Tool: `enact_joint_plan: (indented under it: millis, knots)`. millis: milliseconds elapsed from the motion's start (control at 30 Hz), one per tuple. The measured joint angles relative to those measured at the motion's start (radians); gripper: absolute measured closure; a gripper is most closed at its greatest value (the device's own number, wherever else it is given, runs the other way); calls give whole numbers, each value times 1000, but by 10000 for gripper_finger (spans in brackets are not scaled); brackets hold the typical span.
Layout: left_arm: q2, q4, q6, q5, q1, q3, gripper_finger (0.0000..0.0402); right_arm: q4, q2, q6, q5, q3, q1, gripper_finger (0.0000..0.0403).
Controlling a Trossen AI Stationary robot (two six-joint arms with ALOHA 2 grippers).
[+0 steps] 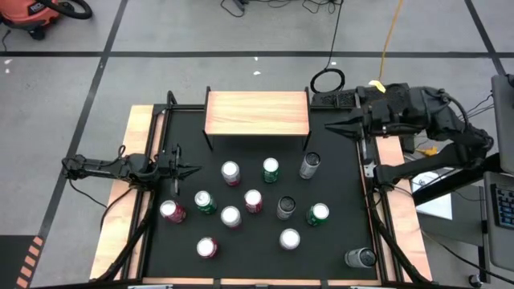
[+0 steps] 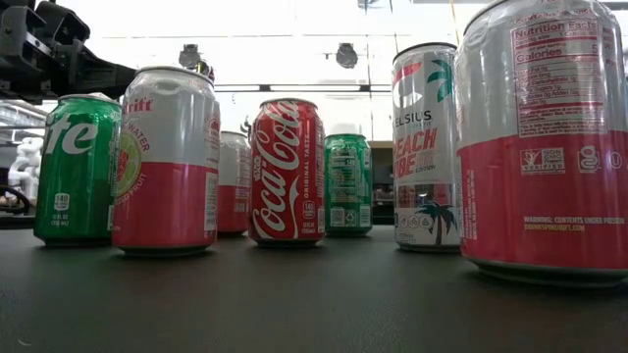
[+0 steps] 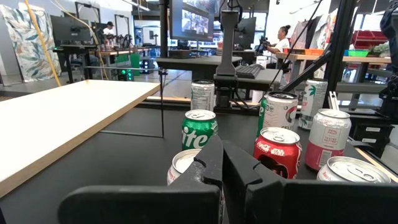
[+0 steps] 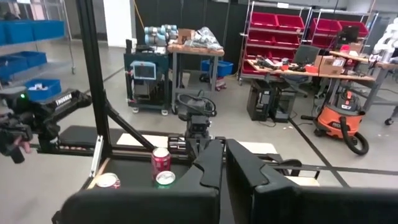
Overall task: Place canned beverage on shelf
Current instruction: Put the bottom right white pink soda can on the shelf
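Several canned beverages stand upright on the black mat, among them a red can (image 1: 230,172), a green can (image 1: 271,168) and a grey can (image 1: 310,164); the low view shows a Coca-Cola can (image 2: 287,172) among them. The shelf (image 1: 257,112), a light-wood board on thin black legs, stands at the far middle with nothing on it; it also shows in the left wrist view (image 3: 62,124). My left gripper (image 1: 189,170) is shut at the mat's left edge, pointing level at the cans (image 3: 222,163). My right gripper (image 1: 333,126) is shut and raised high by the shelf's right end (image 4: 224,165).
Light wooden strips (image 1: 120,201) run along the table's left and right sides. One dark can (image 1: 361,258) sits apart at the near right corner. Bare mat lies between the shelf's legs and the cans. Cables and an orange vacuum (image 1: 32,12) lie on the floor beyond.
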Motion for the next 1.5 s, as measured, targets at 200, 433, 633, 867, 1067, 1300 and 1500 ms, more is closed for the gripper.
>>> enact_joint_plan:
  millis: [200,433,633,867,1067,1300,1500]
  knots:
    - [0,12,0,0,0,0,402,-13,28,61,-2,2,0,403]
    - [0,22,-38,0,0,0,402,-42,43,81,-3,2,0,403]
    - [16,32,-265,-14,2,37,402,-58,44,81,-2,2,0,403]
    - [141,43,-128,-37,0,247,402,-107,41,80,-1,2,0,403]
    - [321,-11,-98,-38,0,474,402,-125,40,81,-2,2,0,403]
    - [568,-31,-104,-22,0,743,402,-169,40,114,-4,2,0,403]
    - [782,-13,-104,-9,0,976,402,-240,29,138,-5,2,0,403]
